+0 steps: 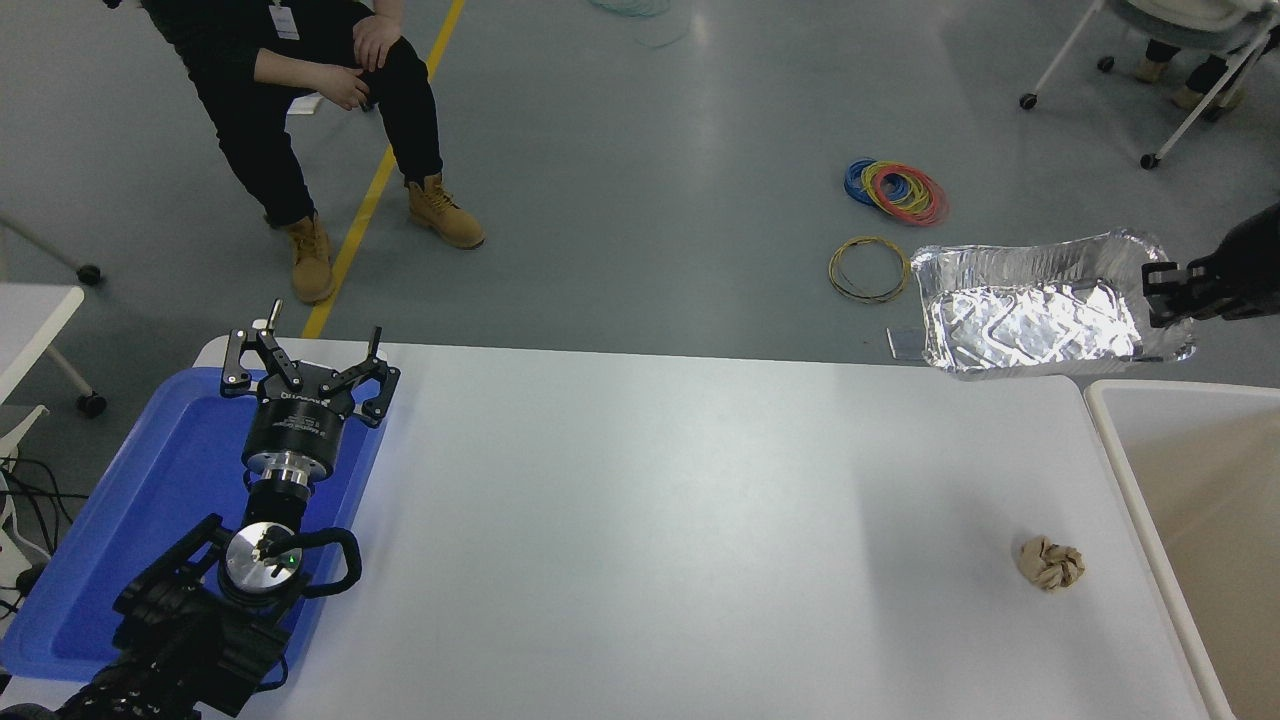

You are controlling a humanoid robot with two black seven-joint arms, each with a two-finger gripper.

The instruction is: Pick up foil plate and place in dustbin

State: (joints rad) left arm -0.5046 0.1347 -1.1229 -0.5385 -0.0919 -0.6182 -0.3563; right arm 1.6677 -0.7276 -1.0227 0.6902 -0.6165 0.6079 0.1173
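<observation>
Foil plate (held by right gripper) lies lengthwise left-right, open side up.

our left gripper: parked lower left, jaws spread, pointing away | our right gripper: at right edge, raised, jaws clamped

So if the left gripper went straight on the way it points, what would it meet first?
Probably nothing on the table: the left gripper, over the blue tray, points past the table's far edge. Depth is unclear.
</observation>
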